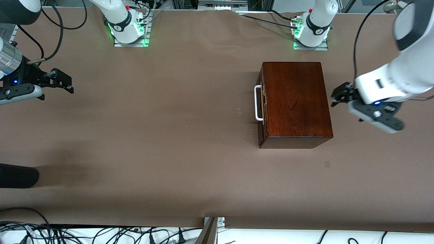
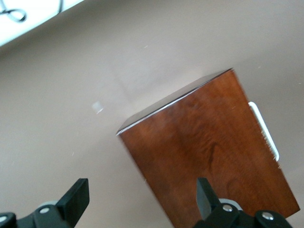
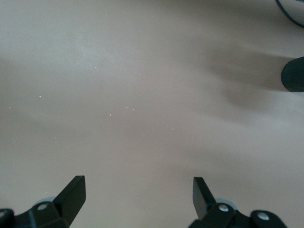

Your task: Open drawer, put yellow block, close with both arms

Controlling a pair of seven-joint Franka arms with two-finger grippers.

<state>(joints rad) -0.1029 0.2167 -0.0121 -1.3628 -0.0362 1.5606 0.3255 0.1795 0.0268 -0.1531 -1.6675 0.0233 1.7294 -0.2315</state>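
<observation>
The dark mahogany box (image 1: 295, 101) stands on the brown table, and its drawer is shut. The white bar handle (image 1: 258, 103) faces the right arm's end of the table. No yellow block shows in any view. My left gripper (image 1: 337, 96) is open and empty, high above the table, off to the side of the box that is away from the handle. In the left wrist view the box (image 2: 209, 152) and handle (image 2: 263, 130) lie ahead of the open left gripper (image 2: 141, 197). My right gripper (image 1: 66, 83) is open and empty over bare table at the right arm's end, with only table ahead of it in its wrist view (image 3: 137, 194).
A black rounded object (image 1: 17, 176) juts in at the table edge at the right arm's end, nearer to the front camera; it also shows in the right wrist view (image 3: 294, 73). A small pale mark (image 1: 327, 164) lies on the table near the box.
</observation>
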